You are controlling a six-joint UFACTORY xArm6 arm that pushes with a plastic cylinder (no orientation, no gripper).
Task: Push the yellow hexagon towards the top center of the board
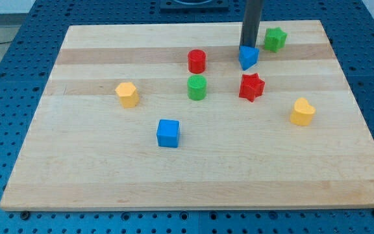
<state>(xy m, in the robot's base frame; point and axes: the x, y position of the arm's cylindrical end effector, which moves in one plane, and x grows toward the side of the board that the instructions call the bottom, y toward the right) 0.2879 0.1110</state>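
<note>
My tip (249, 47), a bare rod with no jaws, touches the blue block (248, 58); the yellow hexagon (128, 94), far toward the view's left and lower, looks light, rigid, best pushed from its lower-left face.

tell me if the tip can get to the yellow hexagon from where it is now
Probably yes. My tip sits at the blue block; the yellow hexagon is far left, with the red cylinder and green cylinder between, easily skirted.

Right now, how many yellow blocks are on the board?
2. The yellow hexagon sits toward the view's left, mid-board. The other yellow block, rounded in shape, sits toward the view's right. My tip is by the blue block near the top. None look hidden.
</note>
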